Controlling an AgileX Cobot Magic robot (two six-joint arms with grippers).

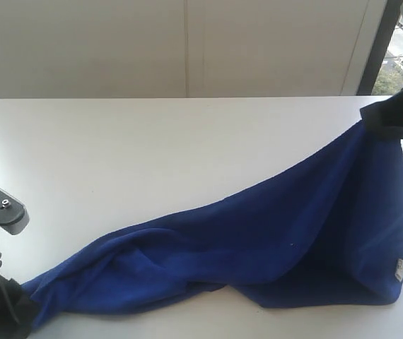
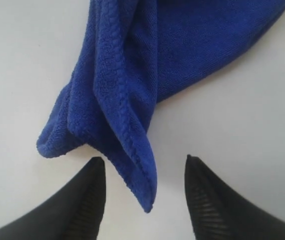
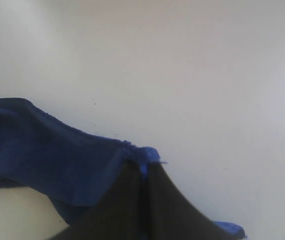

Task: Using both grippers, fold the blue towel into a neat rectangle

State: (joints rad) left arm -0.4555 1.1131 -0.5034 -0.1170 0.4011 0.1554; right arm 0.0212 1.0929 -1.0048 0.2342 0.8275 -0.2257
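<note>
Nearest me, the left black pincer gripper (image 2: 143, 161) sits low over the white tabletop (image 1: 152, 141) with its jaws spread. A rolled, stitched corner of the deep royal-blue microfibre towel (image 1: 258, 240) lies loose between the two fingertips. From that gripper the cloth runs out in a bunched band, then climbs as a taut sheet to the right black gripper (image 3: 143, 167) — raised off the table, its fingers pressed together on the towel's hem. Below that gripper hangs a small white tag (image 1: 399, 269) — beyond it all, a pale wall (image 1: 117, 42).
</note>
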